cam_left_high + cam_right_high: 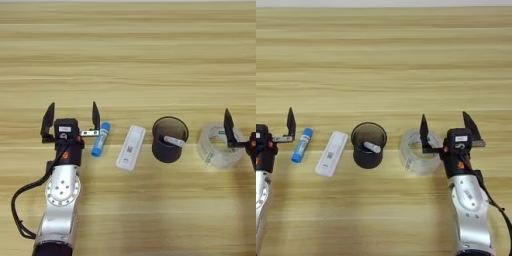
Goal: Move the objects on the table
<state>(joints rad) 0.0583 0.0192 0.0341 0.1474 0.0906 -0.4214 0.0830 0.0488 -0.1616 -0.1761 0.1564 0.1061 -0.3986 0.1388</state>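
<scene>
My left gripper [72, 119] stands open at the left of the table [128, 60], nothing between its fingers; its right finger [95, 116] is just left of the top end of a small blue tube [101, 140] with a white label. Right of the tube lies a flat white stick-like device [131, 147]. Beyond that stands a black mesh cup [170, 139] with a small white piece [372, 147] inside. My right gripper [447, 127] is open at the clear tape roll [408, 157]; its left finger [424, 131] stands over the roll's opening, the other finger outside to the right.
The objects lie in one row across the middle of the table. A black cable [17, 210] loops beside my left forearm. The far half of the wooden top shows only plank grain.
</scene>
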